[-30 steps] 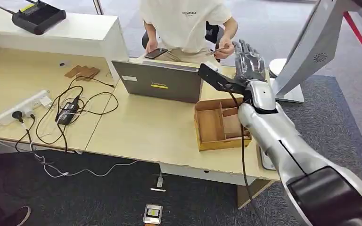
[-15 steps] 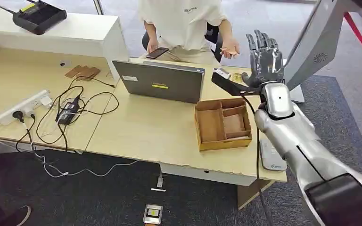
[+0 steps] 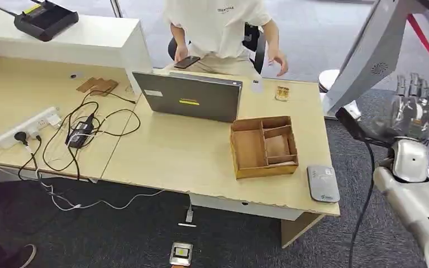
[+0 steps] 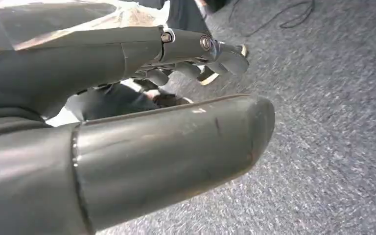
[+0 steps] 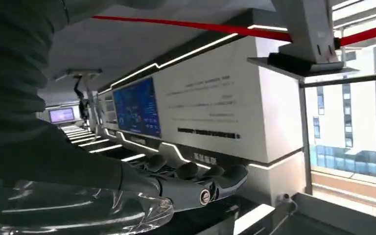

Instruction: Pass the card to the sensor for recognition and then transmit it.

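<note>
R hand is up off the desk, out past its right edge over the carpet. Fingers are upright and spread, and nothing shows between them in the head view. The R wrist view agrees: fingers nearly straight, palm bare. L hand hangs over carpet, fingers loosely extended, w/ nothing in them.

We can't say for sure which thing is the card. Two small flat pieces lie at the far side of the desk beyond the wooden tray: a white piece just beside the laptop corner, and a yellowish piece near it. Either may be it. Both are well apart from our R fingers, across the desk corner. The sensor, a grey pad, sits at the near right edge, closer to us than either piece.

Risks, as we judge them:
- Wrong piece picked, since they lie close together.
- Flat card on a flat top, so fingers may skid it off the far edge.
- Person's hand hovers nr both pieces; reaching in could mean contact.
- Arm swinging back in could clip the tray or knock the sensor off the edge.
</note>
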### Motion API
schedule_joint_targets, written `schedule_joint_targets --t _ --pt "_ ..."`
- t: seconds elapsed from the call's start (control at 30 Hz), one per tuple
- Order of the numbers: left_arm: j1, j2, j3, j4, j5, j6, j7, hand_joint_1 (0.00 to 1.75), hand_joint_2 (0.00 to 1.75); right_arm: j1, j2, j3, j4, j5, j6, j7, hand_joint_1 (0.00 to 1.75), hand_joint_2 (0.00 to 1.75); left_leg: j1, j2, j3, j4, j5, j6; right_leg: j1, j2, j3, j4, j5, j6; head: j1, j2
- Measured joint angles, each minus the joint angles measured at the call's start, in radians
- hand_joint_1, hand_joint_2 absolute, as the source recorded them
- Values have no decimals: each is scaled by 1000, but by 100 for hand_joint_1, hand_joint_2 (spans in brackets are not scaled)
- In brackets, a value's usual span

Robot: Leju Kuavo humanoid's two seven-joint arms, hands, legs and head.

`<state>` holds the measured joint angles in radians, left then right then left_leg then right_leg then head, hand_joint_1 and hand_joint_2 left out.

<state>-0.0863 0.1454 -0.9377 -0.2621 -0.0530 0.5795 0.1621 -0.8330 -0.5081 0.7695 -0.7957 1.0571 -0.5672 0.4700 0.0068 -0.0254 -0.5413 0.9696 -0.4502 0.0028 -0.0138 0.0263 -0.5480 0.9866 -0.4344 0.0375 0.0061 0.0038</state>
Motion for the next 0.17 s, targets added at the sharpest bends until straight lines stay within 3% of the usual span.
schedule_joint_targets --t 0.17 --pt "-1 -1 13 0 27 2 11 0 0 90 -74 -86 -8 -55 -27 11 0 175 0 1 1 0 0 0 0 1 0 0 0 0 -2 0"
